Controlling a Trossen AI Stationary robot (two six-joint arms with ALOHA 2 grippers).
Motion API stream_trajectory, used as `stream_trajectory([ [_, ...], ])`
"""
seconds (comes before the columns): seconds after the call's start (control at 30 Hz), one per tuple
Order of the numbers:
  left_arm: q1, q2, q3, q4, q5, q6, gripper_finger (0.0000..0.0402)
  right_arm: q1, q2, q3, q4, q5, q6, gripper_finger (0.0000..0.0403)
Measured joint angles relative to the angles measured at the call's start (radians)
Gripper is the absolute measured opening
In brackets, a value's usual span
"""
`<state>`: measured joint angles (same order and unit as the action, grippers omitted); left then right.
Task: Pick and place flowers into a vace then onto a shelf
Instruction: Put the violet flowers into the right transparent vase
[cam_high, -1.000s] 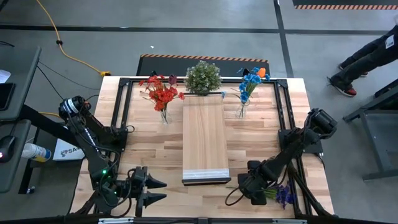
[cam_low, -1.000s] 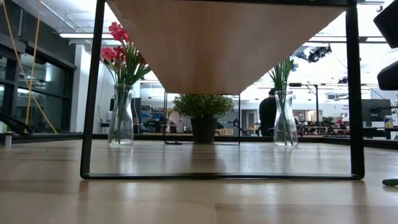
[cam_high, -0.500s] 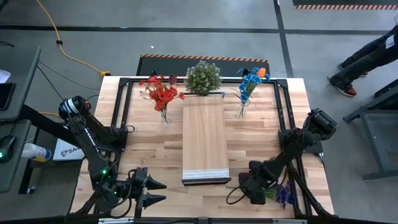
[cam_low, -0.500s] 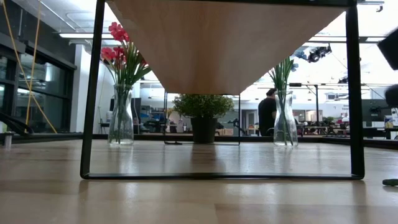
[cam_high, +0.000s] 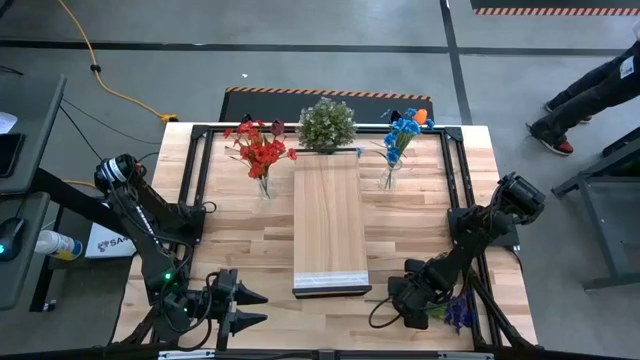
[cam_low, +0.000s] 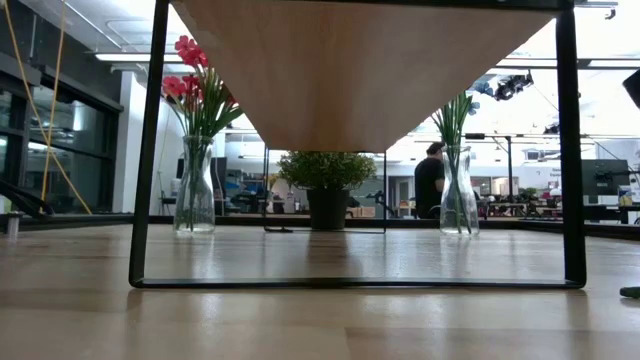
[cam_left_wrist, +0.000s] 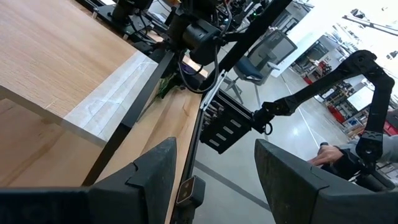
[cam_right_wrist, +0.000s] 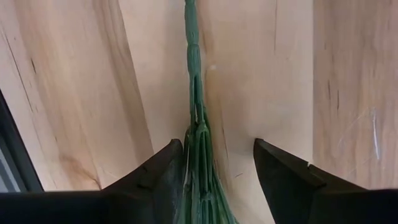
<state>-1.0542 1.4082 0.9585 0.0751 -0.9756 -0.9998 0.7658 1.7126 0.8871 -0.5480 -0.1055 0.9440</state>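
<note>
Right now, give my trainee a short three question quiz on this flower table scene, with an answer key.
1. True or false: the right pincer straddles bundled thin green flower stems lying on the slatted wooden tabletop.
2. Which blooms fill the clear glass vase left of the long raised light wood shelf? A red, B blue, C purple.
3. Fill in: the round bushy green potted plant stands at the shelf's ____ end.

Key: 1 true. 2 A. 3 far.
</note>
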Motion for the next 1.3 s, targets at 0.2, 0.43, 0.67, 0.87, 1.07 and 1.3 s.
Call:
stream_trajectory([
  [0.2, 0.000, 0.000, 0.000, 0.000, 0.000, 0.000, 0.0250, 0.000, 0.001, -0.001, -0.016, 0.001, 0.000, 0.0145],
  [0.43, 0.000, 0.000, 0.000, -0.015, 0.000, 0.000, 0.0250, 0.000, 0.002, -0.002, -0.033, -0.005, 0.002, 0.0077],
  [0.67, 0.000, 0.000, 0.000, -0.019, 0.000, 0.000, 0.0250, 0.000, 0.002, -0.002, -0.041, -0.012, 0.047, 0.0010],
  [0.87, 0.000, 0.000, 0.000, -0.019, 0.000, 0.000, 0.0250, 0.000, 0.002, -0.002, -0.075, -0.015, 0.112, 0.0023],
  [1.07, 0.000, 0.000, 0.000, -0.019, 0.000, 0.000, 0.0250, 0.000, 0.000, -0.002, -0.086, -0.021, 0.167, 0.0009],
  [1.3, 0.000, 0.000, 0.000, -0.020, 0.000, 0.000, 0.0250, 0.000, -0.013, -0.004, -0.105, -0.043, 0.218, 0.0007],
])
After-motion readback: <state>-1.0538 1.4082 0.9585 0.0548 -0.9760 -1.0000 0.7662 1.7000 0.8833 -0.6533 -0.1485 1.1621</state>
